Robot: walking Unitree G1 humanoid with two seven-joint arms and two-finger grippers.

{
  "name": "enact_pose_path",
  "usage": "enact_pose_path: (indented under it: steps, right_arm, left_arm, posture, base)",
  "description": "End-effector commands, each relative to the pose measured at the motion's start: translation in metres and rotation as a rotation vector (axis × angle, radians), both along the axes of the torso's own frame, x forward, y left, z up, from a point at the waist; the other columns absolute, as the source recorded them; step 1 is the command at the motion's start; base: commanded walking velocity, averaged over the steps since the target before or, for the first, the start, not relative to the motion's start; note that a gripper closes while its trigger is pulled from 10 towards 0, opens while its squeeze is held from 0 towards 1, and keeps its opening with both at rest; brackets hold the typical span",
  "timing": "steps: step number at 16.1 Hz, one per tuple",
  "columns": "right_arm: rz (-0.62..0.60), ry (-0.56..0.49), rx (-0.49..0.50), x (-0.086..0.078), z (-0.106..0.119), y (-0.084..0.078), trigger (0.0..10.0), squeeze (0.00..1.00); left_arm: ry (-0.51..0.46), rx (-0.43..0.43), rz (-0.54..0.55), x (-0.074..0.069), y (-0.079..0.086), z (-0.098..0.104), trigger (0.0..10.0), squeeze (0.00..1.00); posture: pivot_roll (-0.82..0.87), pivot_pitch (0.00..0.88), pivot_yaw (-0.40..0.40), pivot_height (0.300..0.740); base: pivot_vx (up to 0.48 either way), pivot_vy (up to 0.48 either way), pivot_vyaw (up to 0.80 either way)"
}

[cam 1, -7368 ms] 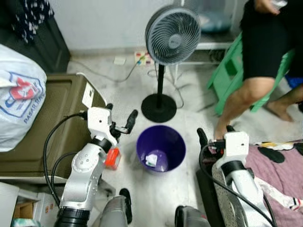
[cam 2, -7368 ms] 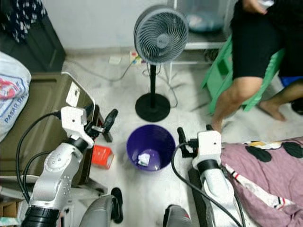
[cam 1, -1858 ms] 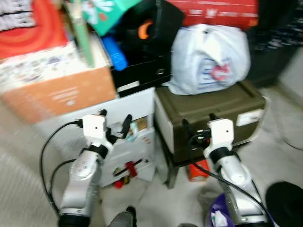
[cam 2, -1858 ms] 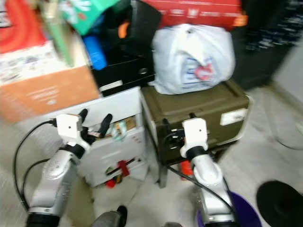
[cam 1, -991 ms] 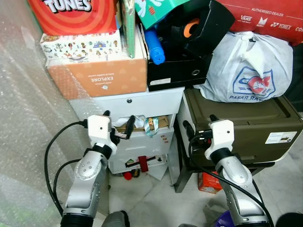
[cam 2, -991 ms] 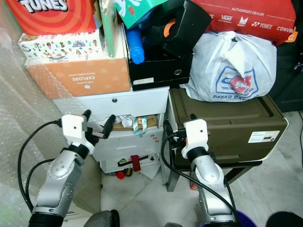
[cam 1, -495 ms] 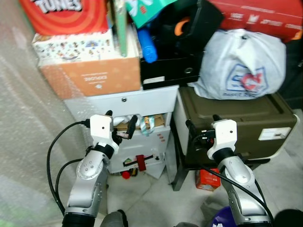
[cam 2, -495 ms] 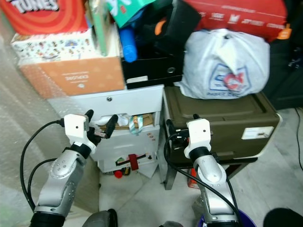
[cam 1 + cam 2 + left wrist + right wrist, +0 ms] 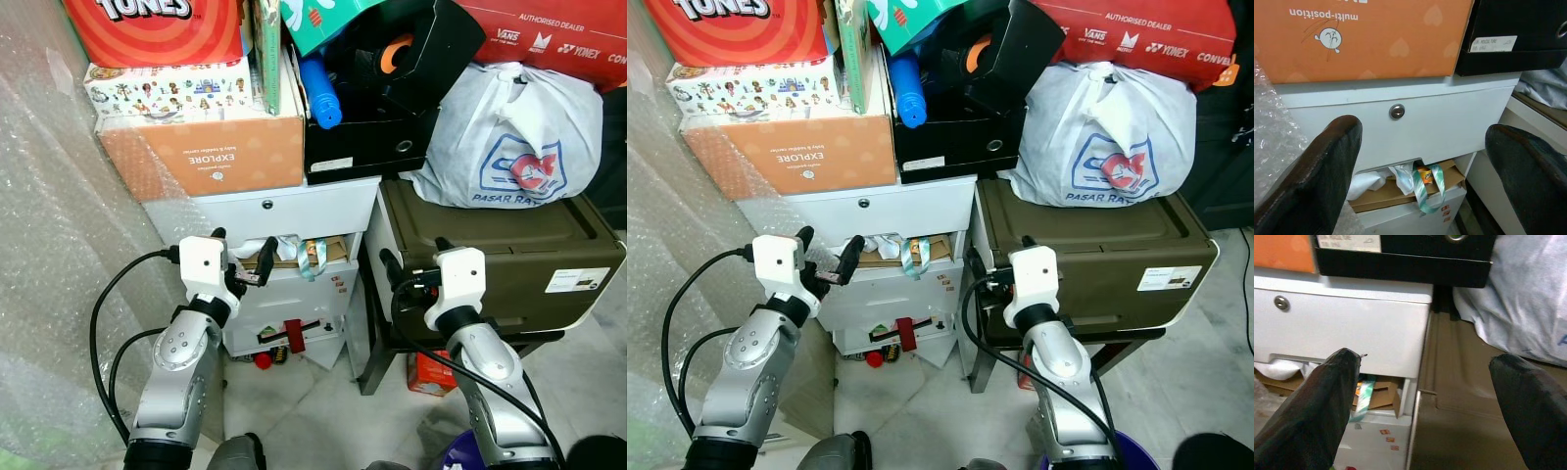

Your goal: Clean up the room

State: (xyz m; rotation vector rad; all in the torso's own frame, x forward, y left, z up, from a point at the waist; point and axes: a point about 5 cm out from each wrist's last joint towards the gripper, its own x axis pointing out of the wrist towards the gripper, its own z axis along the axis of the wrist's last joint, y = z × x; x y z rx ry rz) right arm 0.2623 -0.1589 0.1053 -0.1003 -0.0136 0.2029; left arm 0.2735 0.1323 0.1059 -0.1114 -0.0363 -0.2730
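Note:
A white drawer unit [image 9: 294,211] stands before me. Its middle drawer is ajar and stuffed with white paper, cardboard and a green ribbon [image 9: 312,257]. A red clip-like thing [image 9: 293,336] hangs at the lower drawer, and a small red ball [image 9: 262,360] lies on the floor below. My left gripper [image 9: 243,250] is open and empty, level with the stuffed drawer and short of it. My right gripper [image 9: 411,257] is open and empty too, in front of the gap between the unit and an olive storage box [image 9: 509,245].
An orange carton [image 9: 201,152], a black box [image 9: 392,88] and a blue bottle [image 9: 320,93] are piled on the unit. A white plastic bag [image 9: 514,137] sits on the olive box, a red carton [image 9: 428,372] beneath it. Bubble wrap [image 9: 59,294] hangs at left. A purple bin rim [image 9: 1136,455] is by my feet.
The whole view has swung from the purple bin and standing fan to the stacked boxes and drawer unit. Both grippers stay raised and open, as before.

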Motion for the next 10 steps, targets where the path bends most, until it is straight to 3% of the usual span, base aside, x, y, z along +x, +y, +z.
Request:
enact_pose_path:
  steps: [1,5,10]
  right_arm:
    - [-0.003,-0.003,0.003,-0.0011,0.0018,-0.0006,10.0,0.00]
    - [-0.003,-0.009,-0.017,-0.0007,0.0025,-0.0006,10.0,0.00]
    - [0.000,-0.009,-0.017,-0.0005,0.0021,0.0006,10.0,0.00]
  left_arm:
    - [0.003,0.005,-0.002,-0.0013,0.0009,0.0001,10.0,0.00]
    - [0.006,0.009,0.000,-0.0013,0.0020,0.0000,10.0,0.00]
    - [0.005,0.009,-0.001,-0.0009,0.0017,0.0001,10.0,0.00]
  posture:
    - [-0.04,0.110,0.003,0.740]
    - [-0.04,0.112,0.004,0.740]
    - [-0.04,0.109,0.002,0.740]
  base:
    - [0.000,0.000,0.00]
    - [0.000,0.000,0.00]
    - [0.000,0.000,0.80]
